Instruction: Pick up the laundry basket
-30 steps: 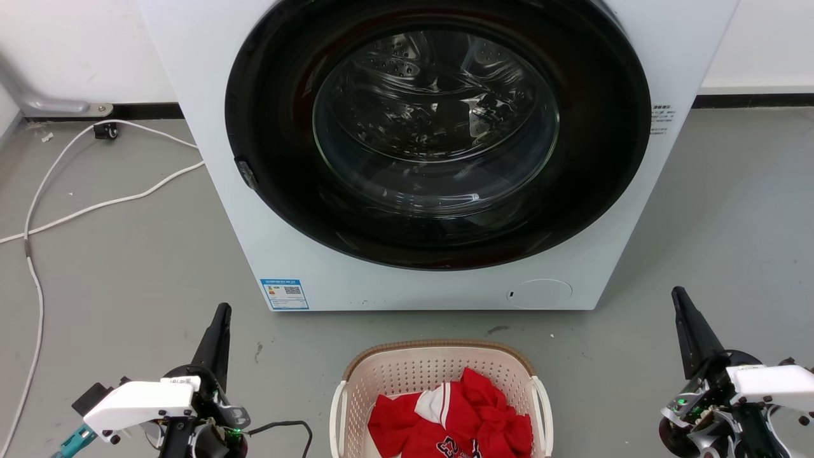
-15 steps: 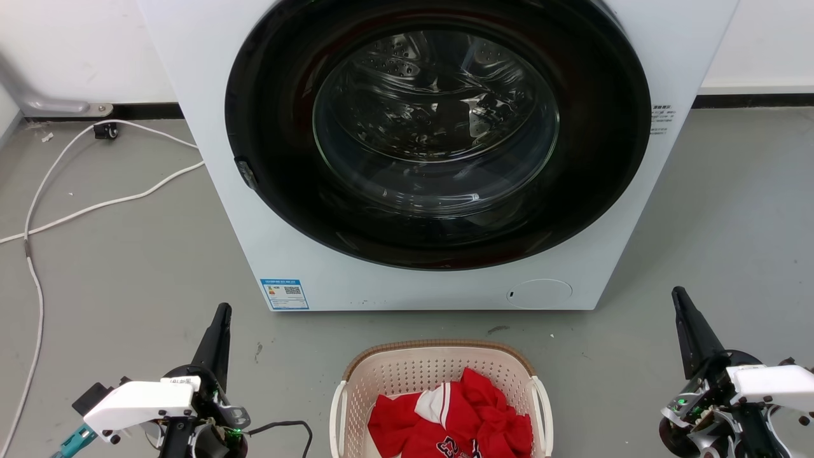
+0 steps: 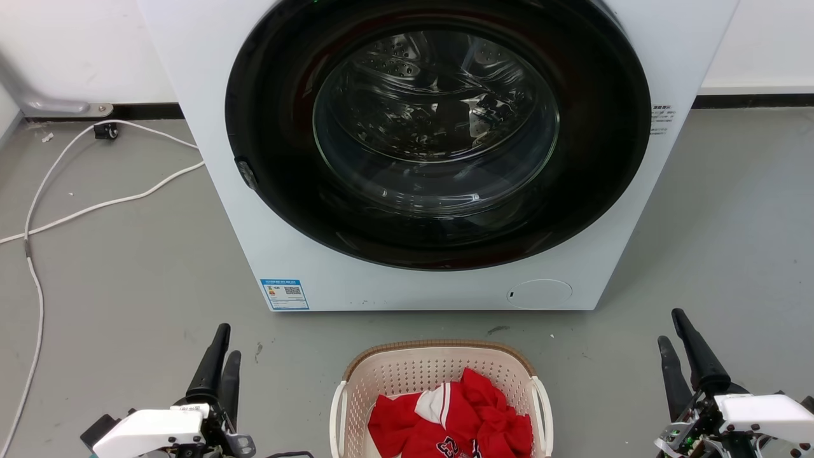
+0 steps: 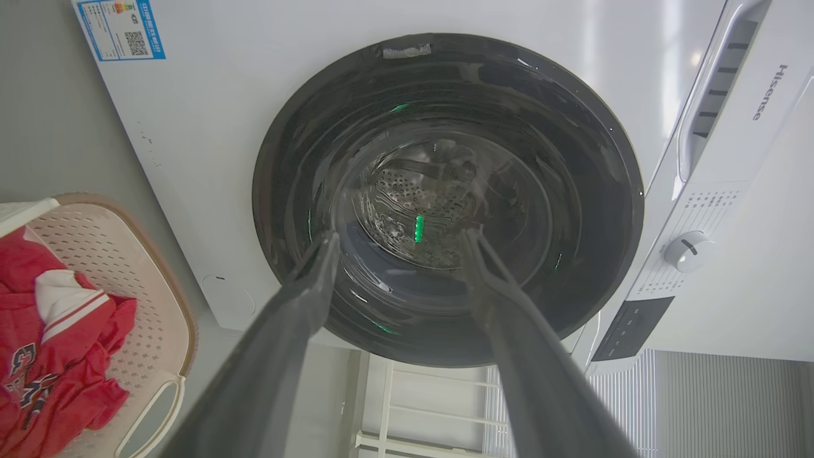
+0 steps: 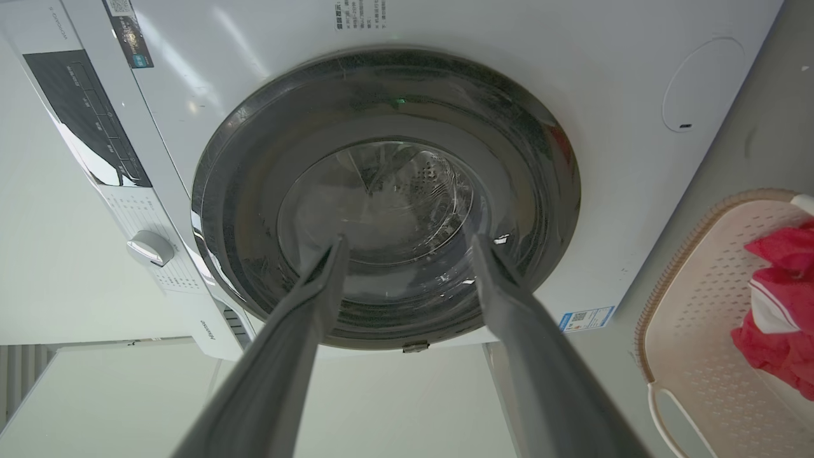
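The laundry basket (image 3: 407,372) stands on the grey floor at the bottom middle of the head view, cream with perforated walls, a brown rim and white side handles. A red and white garment (image 3: 458,416) lies in it. My left gripper (image 3: 229,340) is open to the basket's left, apart from it, with nothing between its fingers. My right gripper (image 3: 670,326) is open to the basket's right, further away and also empty. In the left wrist view the left gripper (image 4: 399,234) points at the washer door, basket (image 4: 95,242) at the left edge. The right wrist view has the right gripper (image 5: 408,238) likewise, basket (image 5: 699,305) at the right.
A white front-loading washing machine (image 3: 254,254) with a shut round glass door (image 3: 435,121) stands just behind the basket. A white cable (image 3: 38,210) winds over the floor at the left. Bare grey floor lies on both sides of the basket.
Both grippers have dropped toward the bottom edge of the head view. Each now shows two separate fingers where a single one showed before. The basket has not moved.
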Tool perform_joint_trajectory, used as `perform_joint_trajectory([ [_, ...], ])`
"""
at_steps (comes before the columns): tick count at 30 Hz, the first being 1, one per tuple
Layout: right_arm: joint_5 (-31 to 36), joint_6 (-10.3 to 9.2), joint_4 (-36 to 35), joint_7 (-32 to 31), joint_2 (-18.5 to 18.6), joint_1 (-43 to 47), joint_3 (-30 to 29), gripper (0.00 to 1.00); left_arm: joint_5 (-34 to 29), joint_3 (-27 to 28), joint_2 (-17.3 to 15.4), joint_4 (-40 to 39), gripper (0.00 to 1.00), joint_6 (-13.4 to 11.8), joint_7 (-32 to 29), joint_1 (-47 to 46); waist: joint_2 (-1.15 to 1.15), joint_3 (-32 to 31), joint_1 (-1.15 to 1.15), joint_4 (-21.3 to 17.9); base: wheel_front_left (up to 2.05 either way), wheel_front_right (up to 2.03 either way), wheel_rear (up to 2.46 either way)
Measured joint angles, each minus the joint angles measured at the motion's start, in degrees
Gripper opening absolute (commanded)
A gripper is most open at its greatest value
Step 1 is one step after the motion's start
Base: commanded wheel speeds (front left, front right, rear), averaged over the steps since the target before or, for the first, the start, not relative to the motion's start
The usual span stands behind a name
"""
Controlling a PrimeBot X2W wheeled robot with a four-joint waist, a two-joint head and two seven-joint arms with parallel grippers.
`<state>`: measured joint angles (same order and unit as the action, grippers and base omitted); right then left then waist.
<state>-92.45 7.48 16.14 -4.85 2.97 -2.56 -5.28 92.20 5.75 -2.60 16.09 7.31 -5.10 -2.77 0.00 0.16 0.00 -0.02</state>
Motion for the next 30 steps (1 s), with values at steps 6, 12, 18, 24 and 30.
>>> perform_joint_trajectory([
  [6,1.44,0.00,-0.81,1.60,-0.01,0.63,0.43,1.00,-2.23,0.23,0.00,-1.01,1.00,0.00,1.72,0.59,0.00,-0.03,0.00,-0.02,0.00,0.00,0.00],
  [12,5.05,0.00,-1.68,3.12,-0.03,1.10,-0.02,1.00,-5.55,1.60,-0.01,-2.33,1.00,0.00,3.31,1.23,0.00,-0.07,0.00,-0.03,0.00,0.00,0.00],
  [18,11.29,0.00,-2.46,4.59,-0.04,1.40,-1.27,1.00,-9.07,3.50,0.00,-2.77,1.00,0.00,4.74,1.60,0.00,-0.11,0.00,-0.05,0.00,0.00,0.00],
  [24,20.45,-0.01,-4.72,5.86,-0.05,1.41,-2.60,1.00,-13.39,5.08,0.00,-4.38,1.00,-0.49,6.00,1.88,0.00,-0.10,0.00,-0.04,0.00,0.00,0.00],
  [30,32.03,-0.01,-9.05,7.15,-0.08,1.46,-2.48,1.00,-19.71,6.30,-0.01,-8.51,1.00,-1.96,7.37,1.90,0.00,0.05,0.00,0.02,0.00,0.00,0.00],
])
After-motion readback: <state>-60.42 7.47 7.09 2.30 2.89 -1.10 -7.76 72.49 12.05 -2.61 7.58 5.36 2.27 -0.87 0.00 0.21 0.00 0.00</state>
